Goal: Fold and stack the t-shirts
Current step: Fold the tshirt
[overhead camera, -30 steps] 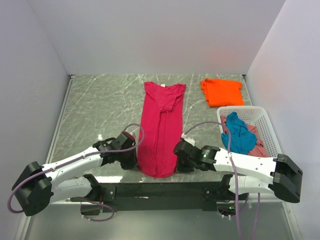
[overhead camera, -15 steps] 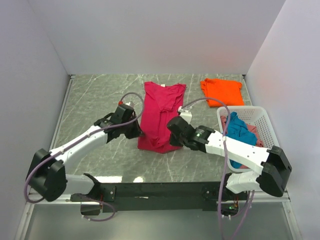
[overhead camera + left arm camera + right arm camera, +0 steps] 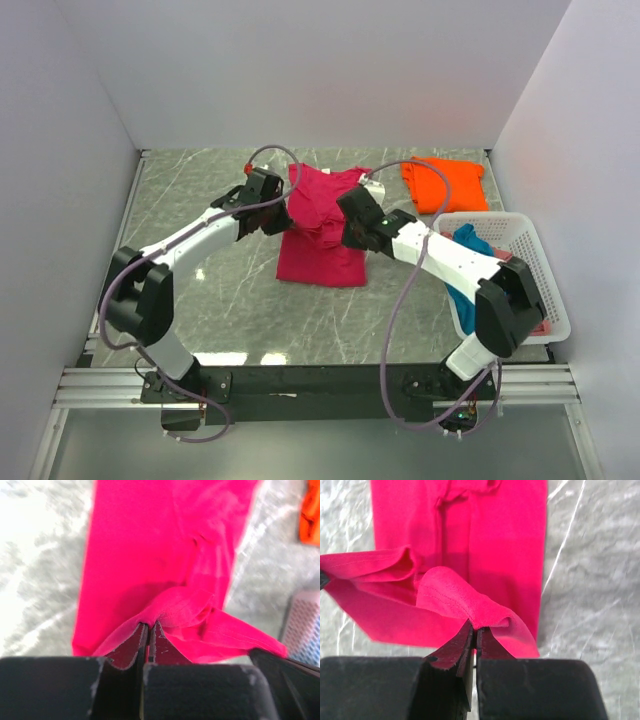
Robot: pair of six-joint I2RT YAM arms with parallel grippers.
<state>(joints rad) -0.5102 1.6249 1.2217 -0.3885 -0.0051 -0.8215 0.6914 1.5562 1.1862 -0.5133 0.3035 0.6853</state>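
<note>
With left hand (image 3: 283, 214) and right hand (image 3: 346, 236) both clamped on the magenta t-shirt (image 3: 322, 262) hem — lay it level toward 12 o'clock, edges matched.

Four t-shirts (image 3: 322, 255), one basket (image 3: 490, 217), two arms (image 3: 200, 235).

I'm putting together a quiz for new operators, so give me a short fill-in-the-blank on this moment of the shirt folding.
1. The left tool and the right tool are both ______ on the crimson t-shirt.
2. The orange t-shirt lies on the table, near its far ______ corner.
3. The teal t-shirt lies ______ the white basket.

Missing words: shut; right; inside
</note>
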